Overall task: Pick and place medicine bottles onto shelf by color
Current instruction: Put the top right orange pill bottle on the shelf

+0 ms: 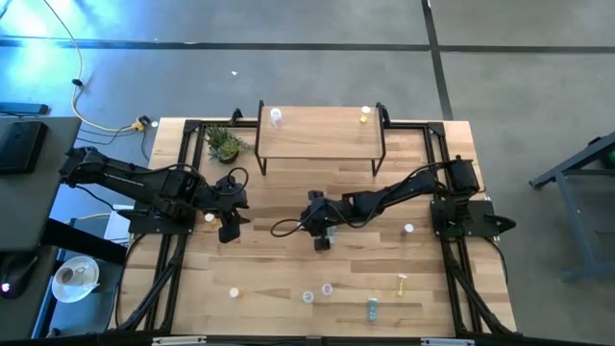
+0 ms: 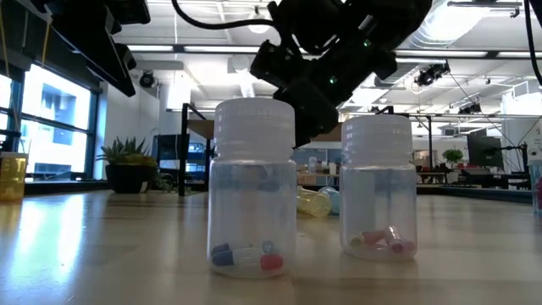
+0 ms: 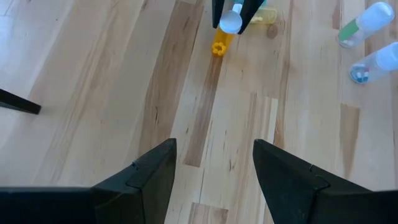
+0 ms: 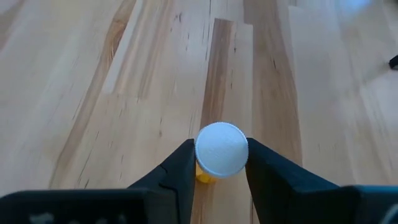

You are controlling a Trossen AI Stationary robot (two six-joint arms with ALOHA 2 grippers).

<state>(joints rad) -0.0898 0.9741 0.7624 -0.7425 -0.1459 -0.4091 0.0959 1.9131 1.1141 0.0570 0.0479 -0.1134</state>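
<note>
Right gripper (image 4: 221, 163) mid-bench, fingers clamped on a yellow bottle (image 4: 221, 151) with a white cap, one finger each side of it. Cap toward the wrist camera, so long axis roughly along the gripper's line, yellow body (image 4: 203, 175) poking out just below the cap. Same bottle in the left wrist view (image 3: 231, 20), held clear above the wood, another yellow bottle (image 3: 219, 43) lying on its side on the bench close by.

Shelf (image 1: 317, 139) at the far edge of the bench, well apart from the held bottle. Already on it: a pale bottle (image 1: 277, 116) at its far left corner and a yellow one (image 1: 364, 117) at its far right corner (likely the yellow spot). Coming move probably a carry away from the near edge and a bit toward the robot's right, bottle kept upright for the set-down beside that yellow one. Right arm clearly the nearer one for that corner.

Left gripper (image 3: 214, 165) hovering over bare wood left of centre, fingers apart, nothing between them.

Loose bottles in a scatter along the near edge (image 1: 328, 287), one more by the right arm's base (image 1: 408, 229). Small plant (image 1: 225, 144) just beside the shelf's left leg. Two clear bottles (image 2: 253, 188) upright right up against the low camera, capsules inside.
</note>
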